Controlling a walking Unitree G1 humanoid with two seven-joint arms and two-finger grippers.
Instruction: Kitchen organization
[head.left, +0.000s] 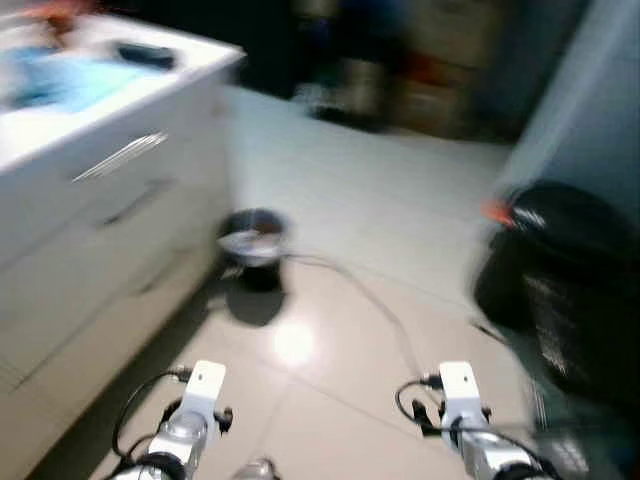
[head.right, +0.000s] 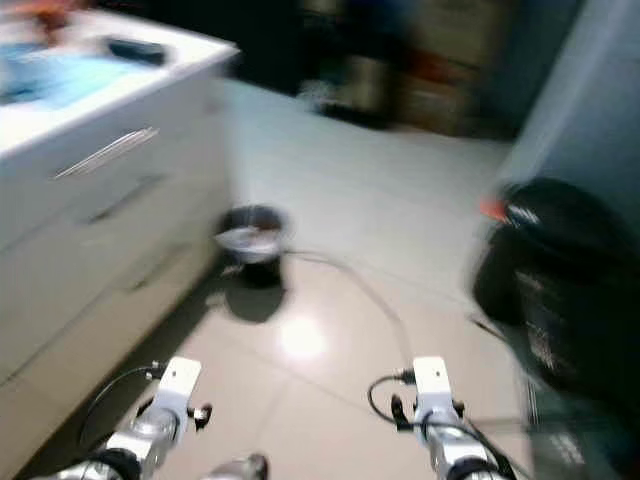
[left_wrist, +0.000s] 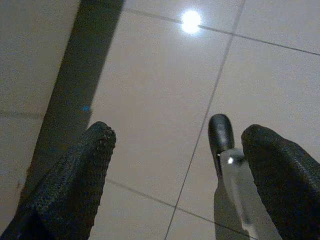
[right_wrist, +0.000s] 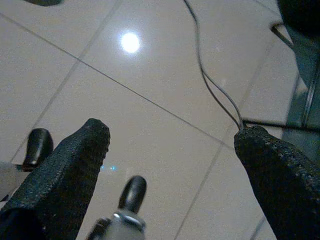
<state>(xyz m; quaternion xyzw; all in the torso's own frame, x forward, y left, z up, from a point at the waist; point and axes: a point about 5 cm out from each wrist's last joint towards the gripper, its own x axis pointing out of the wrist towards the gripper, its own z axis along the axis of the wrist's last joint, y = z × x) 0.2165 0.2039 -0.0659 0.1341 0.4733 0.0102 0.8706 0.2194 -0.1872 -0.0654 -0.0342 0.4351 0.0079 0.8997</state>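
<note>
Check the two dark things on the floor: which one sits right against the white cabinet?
The small round pot beside the white cabinet. The bigger black bin stands apart, on the robot's right.

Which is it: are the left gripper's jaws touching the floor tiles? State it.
Apart. The left wrist view shows the left gripper with jaws spread, empty, hanging above the tiled floor; the left eye view shows that arm raised above the floor.

Floor cable (head.left: 370, 295) beside black bin (head.left: 570, 280)
</note>
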